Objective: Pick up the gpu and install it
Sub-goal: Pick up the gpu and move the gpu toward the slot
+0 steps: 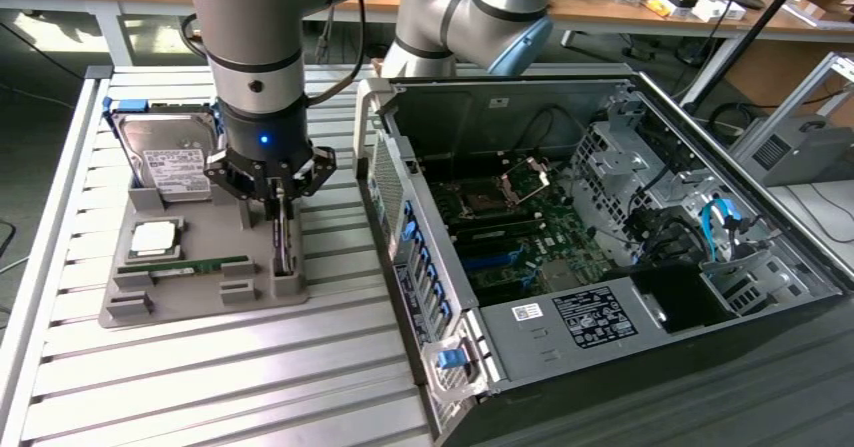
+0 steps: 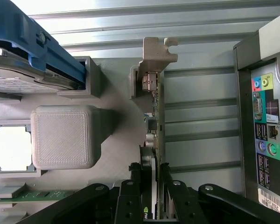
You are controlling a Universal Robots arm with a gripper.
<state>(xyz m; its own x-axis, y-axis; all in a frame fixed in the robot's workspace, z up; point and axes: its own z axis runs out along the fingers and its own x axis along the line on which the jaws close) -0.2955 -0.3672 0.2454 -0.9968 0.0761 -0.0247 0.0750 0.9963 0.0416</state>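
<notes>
The gpu (image 1: 280,242) stands on edge in a slot of the grey holder tray (image 1: 200,302), on the side nearest the computer case. In the wrist view the gpu (image 2: 154,116) is a thin dark card with its silvery bracket (image 2: 156,53) at the far end. My gripper (image 1: 276,207) reaches straight down over the card. Its black fingers (image 2: 136,186) press against both faces of the card, so the gripper (image 2: 151,184) is shut on the gpu. The card still sits in its holder slot.
On the same tray lie a hard drive (image 1: 167,157) with a blue frame (image 2: 37,51), a processor (image 1: 154,235) and a green memory stick (image 1: 187,265). The open computer case (image 1: 601,217) lies on the exterior view's right, its port panel (image 2: 266,116) close to the gripper.
</notes>
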